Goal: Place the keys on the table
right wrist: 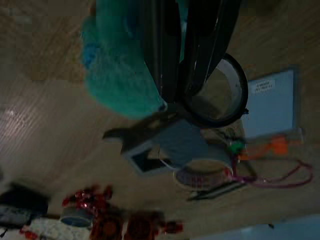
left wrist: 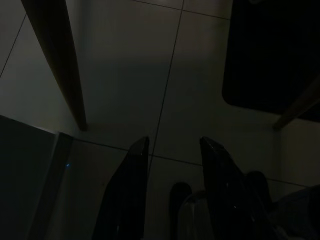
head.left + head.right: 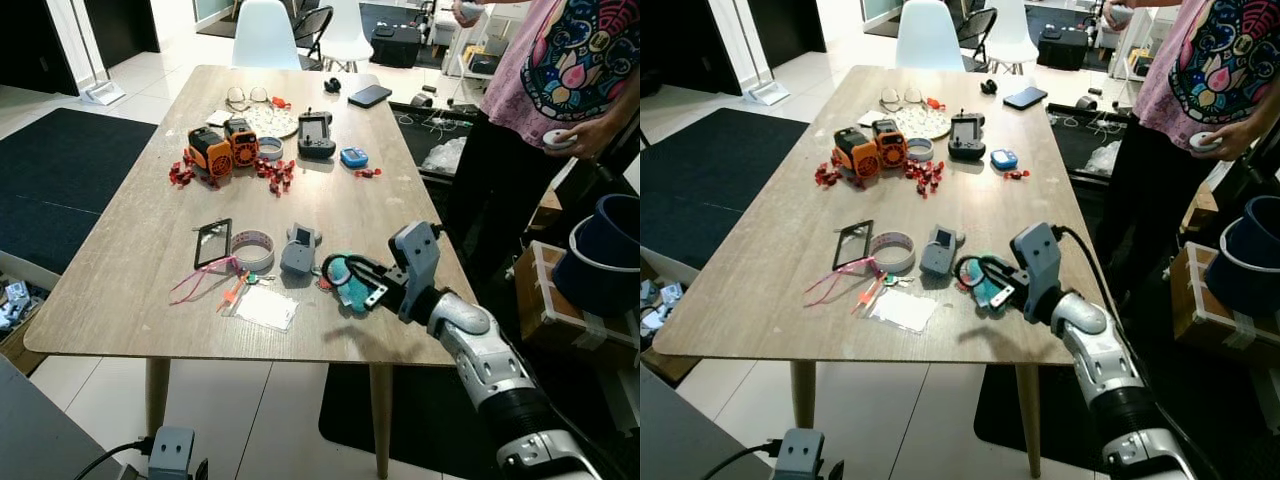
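Item: keys [image 3: 345, 280], a bunch made up of a black ring and a teal fluffy fob.
Location: over the near right part of the table [image 3: 120, 260], just beside the grey device [image 3: 298, 250]; the fob hangs at or just above the wood, contact not clear.
Holder: right gripper [image 3: 362, 283], reaching in from the near right edge. Its two fingers [image 1: 172, 45] are closed together, with the ring's edge pinched between them and the fob hanging alongside.
Relation to jaws: in the right wrist view the ring [image 1: 220, 92] sits at the fingertips, its edge gripped between them, and the teal fob [image 1: 117, 75] lies beside the fingers, touching them. The bunch is held, not lying free.
Left gripper [image 2: 172, 195]: idle, low under the table over the tiled floor, fingers parted with nothing between them.

Progress, as a judgement: carry is done and the bunch is already over a bare patch of tabletop. Left to do: lower it until it rests, part the fingers, and draw the hand clear of the ring.

Neighbours on the table: tape roll [image 3: 252, 247], dark phone-like slab [image 3: 212, 242], clear bag [image 3: 266, 307], pink cord [image 3: 200, 280], orange toys [image 3: 222, 148], red bits [image 3: 275, 175].
Bystander: a person [image 3: 560, 80] stands by the far right side of the table.
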